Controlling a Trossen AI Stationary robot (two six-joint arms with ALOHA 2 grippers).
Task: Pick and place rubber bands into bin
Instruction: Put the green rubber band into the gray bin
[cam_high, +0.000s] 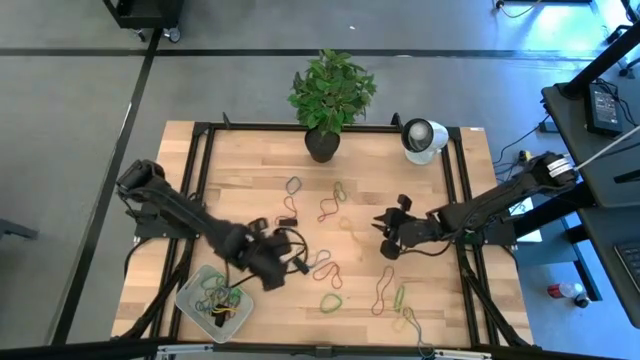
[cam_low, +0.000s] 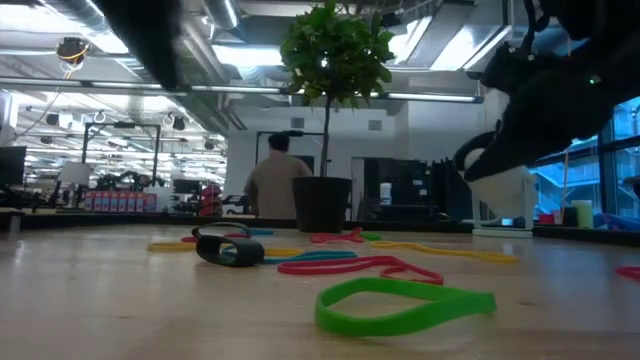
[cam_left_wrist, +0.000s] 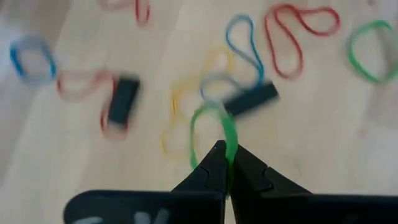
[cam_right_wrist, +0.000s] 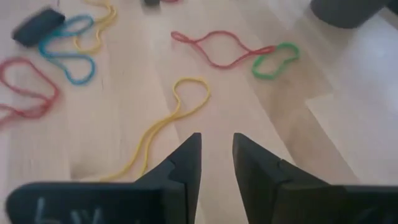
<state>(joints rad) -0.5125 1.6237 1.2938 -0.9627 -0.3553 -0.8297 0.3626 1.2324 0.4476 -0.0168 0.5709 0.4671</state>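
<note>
The left pincer (cam_left_wrist: 225, 163) is clamped on a green rubber band (cam_left_wrist: 210, 127) and hangs just beside the bin (cam_high: 190, 298), off its far right corner; the bin, already holding several bands, lies toward the counter's near left edge from it, so this arm is the nearer one. The right pincer (cam_right_wrist: 216, 163), well away from the bin, has its jaws parted over a yellow band (cam_right_wrist: 168, 118) whose long axis runs away from its fingers
</note>
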